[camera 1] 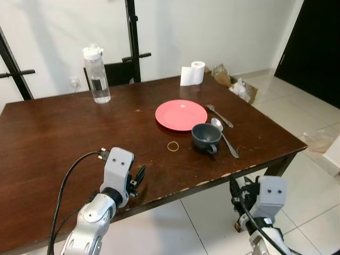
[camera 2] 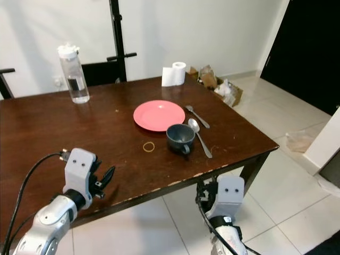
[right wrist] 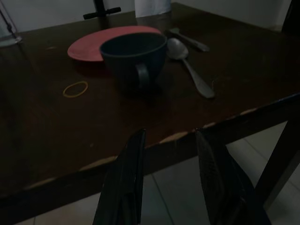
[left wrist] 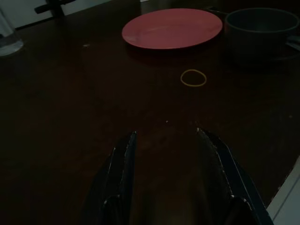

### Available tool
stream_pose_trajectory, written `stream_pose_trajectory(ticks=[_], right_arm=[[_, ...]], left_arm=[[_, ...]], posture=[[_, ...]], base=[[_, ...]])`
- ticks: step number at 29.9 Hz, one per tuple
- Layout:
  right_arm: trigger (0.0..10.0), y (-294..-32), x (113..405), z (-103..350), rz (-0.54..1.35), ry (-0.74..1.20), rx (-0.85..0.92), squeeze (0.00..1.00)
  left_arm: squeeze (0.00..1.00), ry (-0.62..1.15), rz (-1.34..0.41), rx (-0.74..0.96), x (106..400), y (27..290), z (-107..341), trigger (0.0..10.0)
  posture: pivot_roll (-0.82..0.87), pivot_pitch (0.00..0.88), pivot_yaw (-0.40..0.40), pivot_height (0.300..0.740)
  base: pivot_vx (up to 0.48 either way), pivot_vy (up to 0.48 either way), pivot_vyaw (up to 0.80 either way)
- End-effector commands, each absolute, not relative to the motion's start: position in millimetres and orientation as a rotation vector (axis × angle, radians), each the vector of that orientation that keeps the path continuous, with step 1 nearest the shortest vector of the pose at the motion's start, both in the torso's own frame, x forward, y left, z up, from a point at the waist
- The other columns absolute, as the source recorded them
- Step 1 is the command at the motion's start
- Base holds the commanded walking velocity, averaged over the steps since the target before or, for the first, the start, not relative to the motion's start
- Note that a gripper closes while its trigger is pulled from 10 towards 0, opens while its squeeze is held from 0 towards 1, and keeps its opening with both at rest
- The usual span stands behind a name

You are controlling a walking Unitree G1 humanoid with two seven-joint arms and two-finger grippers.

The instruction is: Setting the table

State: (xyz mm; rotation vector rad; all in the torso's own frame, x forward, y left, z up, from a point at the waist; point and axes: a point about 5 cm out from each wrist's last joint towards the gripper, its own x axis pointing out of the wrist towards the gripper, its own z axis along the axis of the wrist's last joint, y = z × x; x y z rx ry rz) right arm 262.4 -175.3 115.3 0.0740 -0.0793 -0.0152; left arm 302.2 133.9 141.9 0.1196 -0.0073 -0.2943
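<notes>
A place setting is seen largely laid out on the dark brown wooden worktop [camera 1: 64, 133]. A round, flat coral-pink plate [camera 1: 181, 114] is set towards the far right, with a dark grey-blue ceramic cup [camera 1: 206, 137] placed just near of it, its handle turned to the near side. Two long metal utensils [camera 1: 224, 136] are laid to the right of plate and cup, a spoon touching or almost touching the cup's right side, a fork [camera 1: 219, 115] beside the plate.

A thin yellow rubber band [camera 1: 173, 146] is left lying on the bare wood just left of the cup. A clear plastic water bottle with a white cap [camera 1: 96, 74] is stood at the far left, and a white paper roll [camera 1: 193, 73] at the far edge.

The left gripper [camera 1: 139, 178] is held low over the near edge of the worktop, jaws parted and empty. The right gripper [right wrist: 171, 176] is held below and short of the chipped near edge, jaws likewise parted with nothing between them.

The setting is judged close to complete, with perhaps the stray band to be cleared and the cutlery straightened. The wood appears matte and worn at its edge, the plate smooth.
</notes>
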Motion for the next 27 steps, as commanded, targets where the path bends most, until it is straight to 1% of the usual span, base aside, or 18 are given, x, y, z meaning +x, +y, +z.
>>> stream_pose_trajectory(ticks=[1, 14, 27], right_arm=[[10.0, -173.8, 260.4, 109.4, -0.013, -0.059, 0.086, 0.0], [10.0, -177.3, 257.7, 104.5, -0.049, -0.046, 0.134, 0.0], [10.0, -173.1, 256.2, 102.6, -0.046, -0.043, 0.155, 0.0]], left_arm=[[0.0, 0.013, -0.28, 0.131, 300.4, 135.4, 134.4, 10.0], [0.0, 0.012, -0.286, 0.138, 301.6, 130.5, 131.7, 10.0], [0.0, 0.025, -0.29, 0.158, 300.4, 131.3, 129.6, 10.0]], posture=[[-0.04, 0.0, 0.089, 0.74], [-0.04, 0.016, 0.103, 0.74], [-0.03, 0.03, 0.116, 0.74]], base=[[0.0, 0.0, 0.0], [0.0, 0.0, 0.79], [0.0, 0.0, 0.78]])
